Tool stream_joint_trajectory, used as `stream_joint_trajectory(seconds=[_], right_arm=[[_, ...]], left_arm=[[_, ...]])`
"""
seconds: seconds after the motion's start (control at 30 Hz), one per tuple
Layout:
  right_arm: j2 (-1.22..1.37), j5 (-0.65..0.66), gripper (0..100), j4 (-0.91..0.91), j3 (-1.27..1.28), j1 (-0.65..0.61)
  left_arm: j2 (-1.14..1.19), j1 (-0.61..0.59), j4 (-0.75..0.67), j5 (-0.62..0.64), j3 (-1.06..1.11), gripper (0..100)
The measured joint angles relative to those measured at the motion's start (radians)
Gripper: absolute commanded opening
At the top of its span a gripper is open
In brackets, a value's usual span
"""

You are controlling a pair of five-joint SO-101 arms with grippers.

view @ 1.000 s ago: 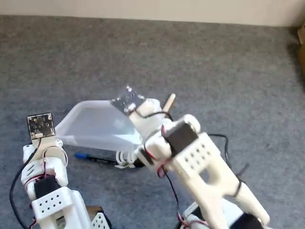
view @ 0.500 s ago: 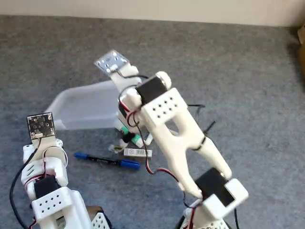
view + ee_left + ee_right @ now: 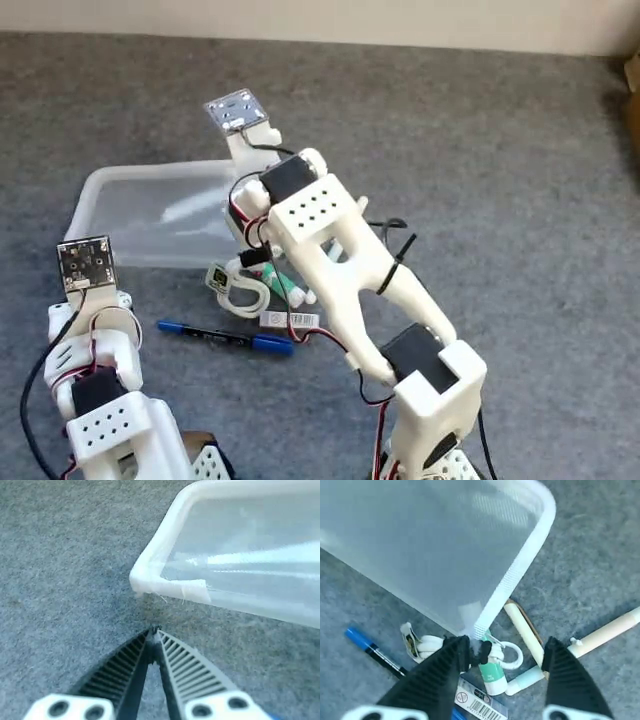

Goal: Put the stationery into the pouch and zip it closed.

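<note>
Grey felt-like tabletop, pale wall strip along the top of the high view. Translucent pouch (image 3: pixel 150 215) lies flat, left of centre. Stationery is all outside it: blue pen (image 3: pixel 225 337), barcoded white block (image 3: pixel 290 320) and green-white tube (image 3: pixel 287 287) cluster just below its lower-right corner. Right gripper (image 3: pixel 507 647) is spread wide over that corner, holding nothing; looks staged to pinch the edge. Left gripper (image 3: pixel 154 630) is pinched together, empty, parked just off the pouch's lower-left corner, probably on standby. Versus a second ago: pouch was tipped up mid-frame, now flatter and further left; right arm has stretched forward.
</note>
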Motion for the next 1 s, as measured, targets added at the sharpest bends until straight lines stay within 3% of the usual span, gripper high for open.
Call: stream_joint_trajectory(seconds=[0.17, 0.4, 0.53, 1.0], right_arm=[[-0.130, -0.031, 24.8, 0.097, 0.000, 0.000], [-0.186, -0.396, 24.9, 0.160, 0.000, 0.000], [-0.186, -0.463, 24.9, 0.160, 0.048, -0.002], [-0.186, -0.637, 24.9, -0.196, 0.347, -0.008]], left_arm=[[0.000, 0.000, 0.000, 0.000, 0.000, 3], [0.000, 0.000, 0.000, 0.000, 0.000, 3], [0.000, 0.000, 0.000, 0.000, 0.000, 3], [0.000, 0.000, 0.000, 0.000, 0.000, 3]])
